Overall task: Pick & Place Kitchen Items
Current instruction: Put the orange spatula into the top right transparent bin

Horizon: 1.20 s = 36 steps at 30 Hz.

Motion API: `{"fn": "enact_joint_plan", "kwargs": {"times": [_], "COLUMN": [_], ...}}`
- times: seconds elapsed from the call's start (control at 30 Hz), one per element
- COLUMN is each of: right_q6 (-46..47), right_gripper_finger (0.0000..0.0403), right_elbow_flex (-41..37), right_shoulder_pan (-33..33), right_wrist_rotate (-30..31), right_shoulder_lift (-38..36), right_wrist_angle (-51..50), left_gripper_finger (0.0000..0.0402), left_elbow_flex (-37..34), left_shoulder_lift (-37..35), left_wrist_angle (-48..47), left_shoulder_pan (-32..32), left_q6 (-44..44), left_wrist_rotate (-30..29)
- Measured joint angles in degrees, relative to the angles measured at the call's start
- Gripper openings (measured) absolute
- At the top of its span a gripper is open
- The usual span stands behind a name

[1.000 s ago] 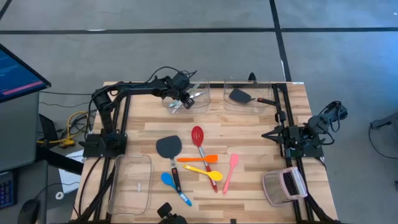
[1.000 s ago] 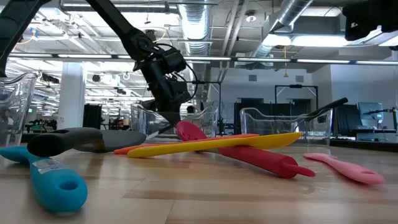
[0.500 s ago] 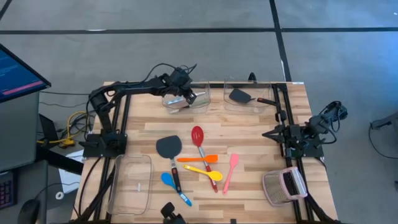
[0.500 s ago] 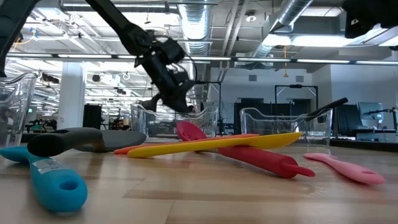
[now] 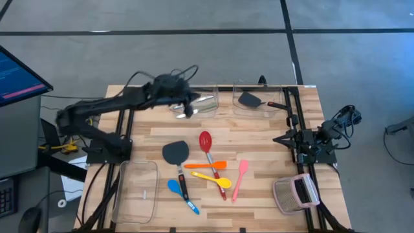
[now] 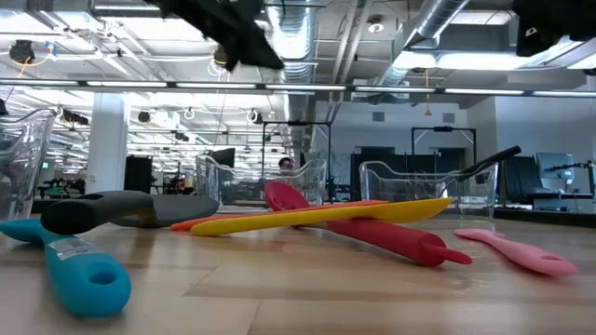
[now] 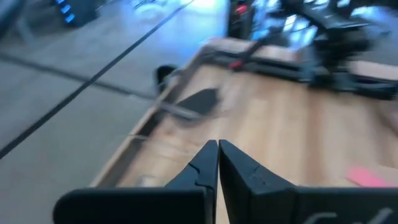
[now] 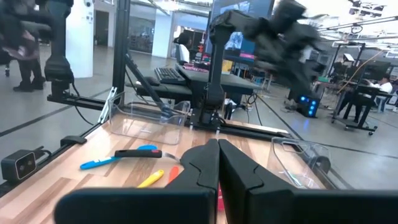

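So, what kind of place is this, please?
Probably a robotics lab or open workshop. The ceiling shows bare ducts, desks with monitors stand behind, and the wooden table carries mounted robot arms.

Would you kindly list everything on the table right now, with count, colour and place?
Bins: three, clear; two at the far edge, one at the near left corner.
Turners: two, black; one in the far right bin, one at the table's middle.
Cutlery: pale, in the far left bin; count unclear.
Slotted spoon: one, red, middle.
Spatulas and spoons: orange, yellow, pink, blue, near the middle.
Mesh object: one, grey with pink, near right corner.
Left gripper: jaws shut, empty, above the far left bin.
Right gripper: jaws shut, parked at the right edge.
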Motion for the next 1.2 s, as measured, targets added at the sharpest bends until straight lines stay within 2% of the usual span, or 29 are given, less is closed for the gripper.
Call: {"fn": "enact_joint_plan", "kwargs": {"times": [0.23, 0.43, 0.6, 0.7, 0.8, 0.9, 1.2], "right_q6": [-0.26, -0.63, -0.59, -0.57, -0.57, -0.55, 3.17], "right_gripper_finger": [0.0, 0.0, 0.0, 0.0, 0.0, 0.0, 0.0], "right_elbow_flex": [0.0, 0.0, 0.0, 0.0, 0.0, 0.0, 0.0], "right_shoulder_pan": [-0.01, 0.0, -0.02, -0.02, -0.02, -0.02, -0.02], "right_wrist_rotate": [-0.01, -0.01, 0.0, 0.0, 0.0, -0.02, 0.0], "right_shoulder_lift": [0.0, -0.01, 0.0, -0.01, 0.0, 0.0, 0.0], "right_wrist_angle": [-0.05, 2.3, 2.58, 2.62, 2.61, 2.52, 0.5], "left_gripper_finger": [0.0001, 0.0001, 0.0001, 0.0001, 0.0001, 0.0002, 0.0002], "left_elbow_flex": [-9.75, -14.55, -17.15, -18.88, -19.12, -19.24, -19.24], "left_shoulder_lift": [-14.25, -20.06, -20.13, -18.69, -16.63, -14.95, -13.99], "left_wrist_angle": [0.54, 3.63, 9.5, 15.63, 18.84, 19.08, 21.11], "left_shoulder_pan": [-12.73, -24.15, -32.45, -36.96, -40.39, -42.23, -41.66], "left_q6": [-1.49, -5.3, -5.3, -5.54, -3.92, -3.0, 0.37], "left_wrist_rotate": [-0.26, -1.17, -2.41, -5.35, -5.57, -5.52, -5.79]}}
